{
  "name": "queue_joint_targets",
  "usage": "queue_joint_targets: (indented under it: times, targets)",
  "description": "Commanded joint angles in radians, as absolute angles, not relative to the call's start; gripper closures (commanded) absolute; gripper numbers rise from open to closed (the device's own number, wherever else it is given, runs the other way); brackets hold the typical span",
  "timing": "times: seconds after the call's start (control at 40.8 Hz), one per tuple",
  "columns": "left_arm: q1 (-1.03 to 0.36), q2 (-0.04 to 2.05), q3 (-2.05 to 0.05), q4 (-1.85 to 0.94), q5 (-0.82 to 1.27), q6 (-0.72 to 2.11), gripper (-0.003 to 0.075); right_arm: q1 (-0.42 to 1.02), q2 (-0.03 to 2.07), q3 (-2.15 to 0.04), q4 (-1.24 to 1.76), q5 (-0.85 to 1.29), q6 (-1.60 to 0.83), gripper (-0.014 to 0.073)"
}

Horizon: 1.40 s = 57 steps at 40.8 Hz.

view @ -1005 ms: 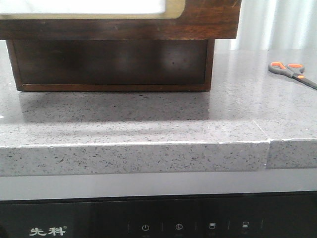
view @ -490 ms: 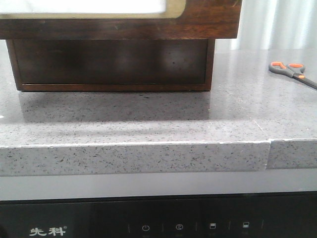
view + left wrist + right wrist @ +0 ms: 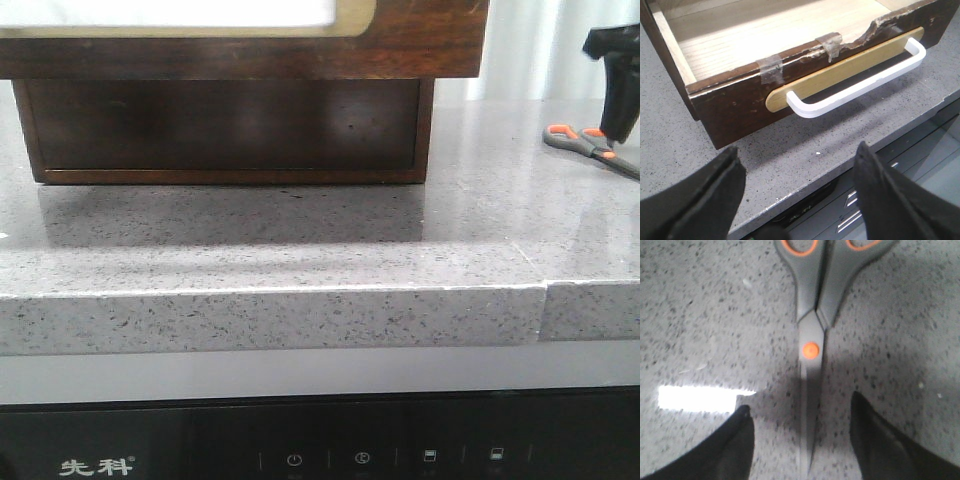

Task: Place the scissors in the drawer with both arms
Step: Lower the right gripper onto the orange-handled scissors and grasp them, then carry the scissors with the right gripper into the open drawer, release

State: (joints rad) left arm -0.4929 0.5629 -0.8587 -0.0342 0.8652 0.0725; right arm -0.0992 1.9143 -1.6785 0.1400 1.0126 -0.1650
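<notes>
Front view: the drawer point(image 3: 230, 35) stands pulled out over the grey table point(image 3: 300, 250), and the scissors point(image 3: 590, 145) lie flat at the table's far right, well apart from the drawer. The right gripper point(image 3: 617, 80) hangs just above the scissors; its opening cannot be judged here. The appliance panel point(image 3: 320, 450) under the table carries the Chinese characters 先科. Left wrist view: the left gripper point(image 3: 797, 192) is spread wide and empty, facing the white handle point(image 3: 860, 82) on the drawer front; the front's upper edge is chipped and patched with tape point(image 3: 770, 67). Right wrist view: the right gripper point(image 3: 800, 437) is apart, its jaws straddling the blades. Risk: the thin blades lie flush on the table, so the closing jaws may slide over them or pivot the scissors away.
</notes>
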Motion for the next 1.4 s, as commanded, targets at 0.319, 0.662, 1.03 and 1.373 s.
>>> queue_joint_targets:
  times: [0.319, 0.662, 1.03, 1.373]
  targets:
    - [-0.5, 0.565, -0.891, -0.039, 0.791, 0.061, 0.0259, 0.056, 1.448, -1.908, 0.152, 0.965, -0.226, 0.0502]
    - [-0.5, 0.565, -0.891, -0.039, 0.791, 0.061, 0.0259, 0.372, 1.372, -1.908, 0.162, 0.88, -0.426, 0.0502]
    - [-0.5, 0.565, -0.891, -0.039, 0.791, 0.061, 0.0259, 0.613, 1.499, -1.906, 0.17, 0.89, -0.647, 0.0502]
    - [-0.5, 0.565, -0.891, -0.039, 0.791, 0.061, 0.0259, 0.641, 1.637, -1.906, 0.171, 0.942, -0.683, 0.0502]
